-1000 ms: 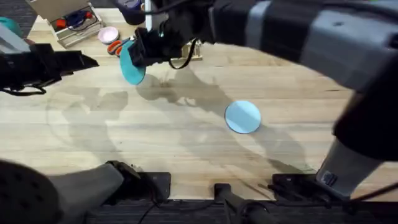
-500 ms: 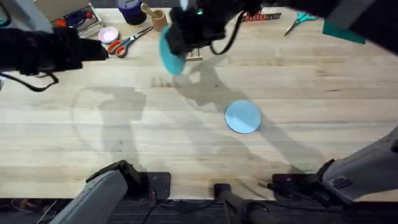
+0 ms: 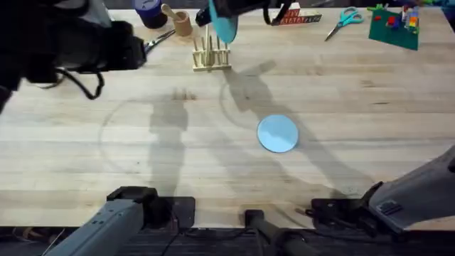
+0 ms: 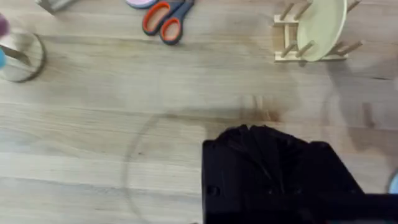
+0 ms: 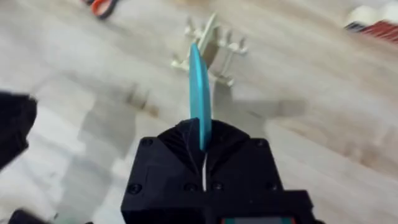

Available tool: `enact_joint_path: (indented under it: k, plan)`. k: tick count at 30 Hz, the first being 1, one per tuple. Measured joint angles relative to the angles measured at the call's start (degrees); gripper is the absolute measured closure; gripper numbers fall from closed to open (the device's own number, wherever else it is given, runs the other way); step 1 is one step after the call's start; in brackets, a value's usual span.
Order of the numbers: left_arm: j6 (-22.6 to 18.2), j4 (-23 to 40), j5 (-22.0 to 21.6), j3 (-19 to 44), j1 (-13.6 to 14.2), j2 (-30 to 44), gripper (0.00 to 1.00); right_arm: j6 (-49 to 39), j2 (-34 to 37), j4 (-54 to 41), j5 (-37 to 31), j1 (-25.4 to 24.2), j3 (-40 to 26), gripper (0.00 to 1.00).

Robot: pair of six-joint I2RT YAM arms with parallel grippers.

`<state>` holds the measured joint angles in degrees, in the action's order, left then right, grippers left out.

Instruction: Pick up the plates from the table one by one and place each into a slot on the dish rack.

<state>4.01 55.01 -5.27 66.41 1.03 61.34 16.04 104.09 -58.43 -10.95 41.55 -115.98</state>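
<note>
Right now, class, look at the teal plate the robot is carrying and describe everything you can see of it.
The teal plate is a thin, flat, round disc, plain and smooth. It stands on edge, gripped at its upper rim by the right gripper, whose fingers are shut on it. It hangs in the air above the wooden dish rack at the far side of the table, not yet in a slot and touching only the gripper.

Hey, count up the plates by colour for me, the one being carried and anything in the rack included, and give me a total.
Teal plate, held edge-up in the right gripper above the dish rack: 1
Pale blue plate, flat on the table: 1
Cream plate, standing in the rack: 1
Total: 3
</note>
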Motion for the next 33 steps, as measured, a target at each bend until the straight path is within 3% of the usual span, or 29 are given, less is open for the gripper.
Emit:
enact_joint_path:
  k: [5,9,12,15,18,19,33]
  plan:
    - [4.0,-0.3,-12.0,0.0,10.1,0.0,0.961,0.0,0.0,-0.3,-5.4,-0.2,-2.4,0.971]
    - [5.1,-1.1,-16.9,0.0,15.0,0.0,0.952,0.8,0.0,-0.4,-8.3,-0.2,-4.4,0.971]
    - [5.5,-1.8,-18.5,0.0,16.9,0.0,0.710,2.0,0.3,-0.5,-9.4,-0.2,-6.2,0.971]
    - [5.5,-1.9,-19.4,0.0,17.2,0.0,0.521,3.4,1.1,-0.4,-10.0,-0.2,-7.8,0.971]
    - [5.7,-1.9,-20.1,0.0,17.2,0.0,0.073,4.8,2.1,-0.3,-10.3,-0.2,-8.0,0.971]
    - [5.9,-2.0,-20.1,0.0,17.2,0.0,0.024,5.3,2.5,-0.3,-10.3,-0.2,-8.0,0.971]
    - [6.1,-2.1,-20.0,0.0,17.2,0.0,0.007,9.2,6.0,-0.5,-10.3,0.1,-8.0,0.971]
